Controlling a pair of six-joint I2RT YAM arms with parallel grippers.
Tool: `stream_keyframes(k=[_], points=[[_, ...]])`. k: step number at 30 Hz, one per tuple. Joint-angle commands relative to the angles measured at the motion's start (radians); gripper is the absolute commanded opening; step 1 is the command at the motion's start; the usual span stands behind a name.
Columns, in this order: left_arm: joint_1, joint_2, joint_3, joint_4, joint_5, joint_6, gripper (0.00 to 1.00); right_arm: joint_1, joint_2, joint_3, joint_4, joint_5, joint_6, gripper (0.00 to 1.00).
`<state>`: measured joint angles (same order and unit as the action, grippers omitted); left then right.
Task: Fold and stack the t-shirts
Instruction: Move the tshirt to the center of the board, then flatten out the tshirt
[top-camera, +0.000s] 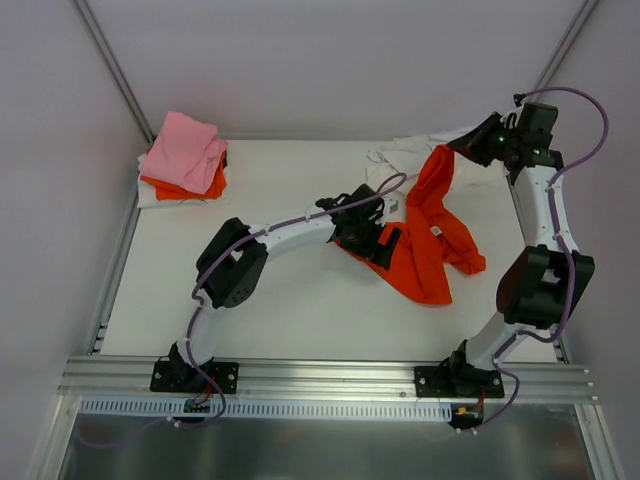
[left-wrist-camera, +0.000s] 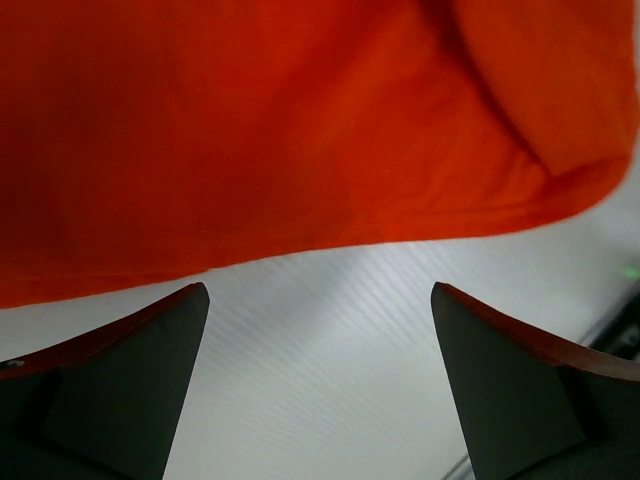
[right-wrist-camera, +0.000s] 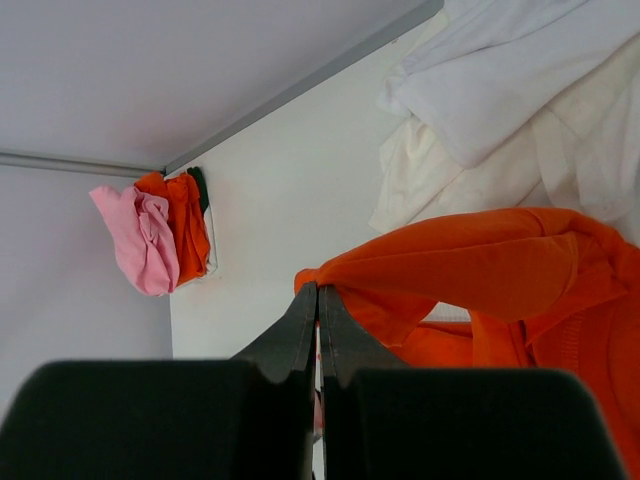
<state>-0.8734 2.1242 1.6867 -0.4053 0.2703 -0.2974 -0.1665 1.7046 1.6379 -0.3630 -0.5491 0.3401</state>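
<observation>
A bright orange t-shirt (top-camera: 432, 240) (right-wrist-camera: 480, 265) lies crumpled right of the table's middle, and one corner of it is lifted toward the back right. My right gripper (top-camera: 470, 146) (right-wrist-camera: 318, 288) is shut on that raised corner. My left gripper (top-camera: 388, 246) (left-wrist-camera: 320, 295) hovers low at the shirt's left edge, jaws wide open and empty over bare table, with the orange cloth (left-wrist-camera: 300, 130) just ahead of the fingertips. At the back left is a folded stack: a pink shirt (top-camera: 185, 150) (right-wrist-camera: 140, 235) on an orange one (top-camera: 195, 186).
White shirts (top-camera: 402, 155) (right-wrist-camera: 520, 90) lie heaped at the back right, partly under the lifted orange cloth. Walls enclose the table (top-camera: 290, 310) at the back and sides. An aluminium rail (top-camera: 320, 378) with both arm bases runs along the near edge.
</observation>
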Motion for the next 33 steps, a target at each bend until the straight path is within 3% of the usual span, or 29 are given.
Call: stream_keyframes(k=[1, 11, 21, 26, 33], points=[[0.039, 0.048, 0.037, -0.043, -0.149, -0.014, 0.97, 0.004, -0.053, -0.004, 0.056, -0.037, 0.020, 0.00], [0.077, 0.132, 0.065, -0.044, -0.184, -0.062, 0.96, 0.004, -0.063, -0.009, 0.055, -0.048, 0.027, 0.00], [0.183, 0.181, 0.148, -0.072, -0.336, -0.037, 0.97, 0.004, -0.083, -0.012, 0.036, -0.046, 0.022, 0.00], [0.267, 0.183, 0.149, -0.069, -0.439, 0.001, 0.97, 0.004, -0.099, -0.027, 0.032, -0.048, 0.019, 0.00], [0.434, 0.214, 0.220, -0.040, -0.450, 0.018, 0.98, 0.004, -0.128, -0.058, 0.025, -0.048, 0.020, 0.00]])
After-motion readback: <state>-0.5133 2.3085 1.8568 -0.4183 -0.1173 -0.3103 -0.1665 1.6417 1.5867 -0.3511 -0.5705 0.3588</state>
